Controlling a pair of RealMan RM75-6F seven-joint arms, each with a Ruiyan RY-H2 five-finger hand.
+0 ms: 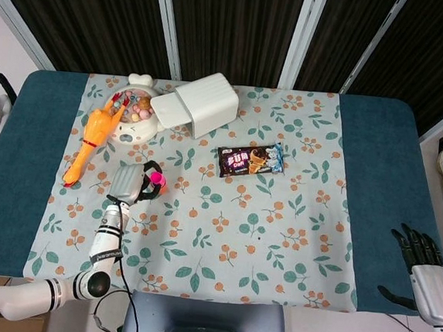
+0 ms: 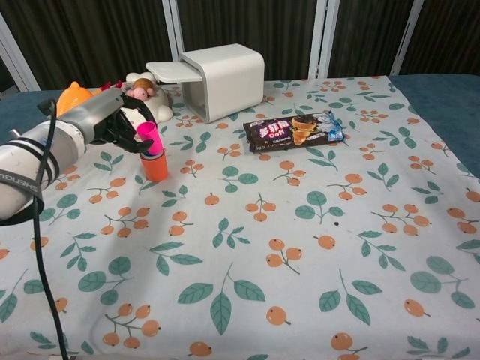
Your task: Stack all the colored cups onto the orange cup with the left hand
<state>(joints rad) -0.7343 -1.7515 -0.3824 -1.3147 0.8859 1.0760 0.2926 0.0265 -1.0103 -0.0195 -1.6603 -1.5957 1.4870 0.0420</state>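
Even, bright overhead light in both views, no hard glare on the floral cloth. Shadows are short and soft: a small one under the left hand and at the base of the orange cup just beside it. Dark panels behind the table soak up light, nearly featureless. Snack wrapper, well off to the right of the hand, carries a faint sheen. Head view is sharp centre, mild stretch at the corners; right hand at its far edge is dark, detail low. Chest view: near forearm slightly soft
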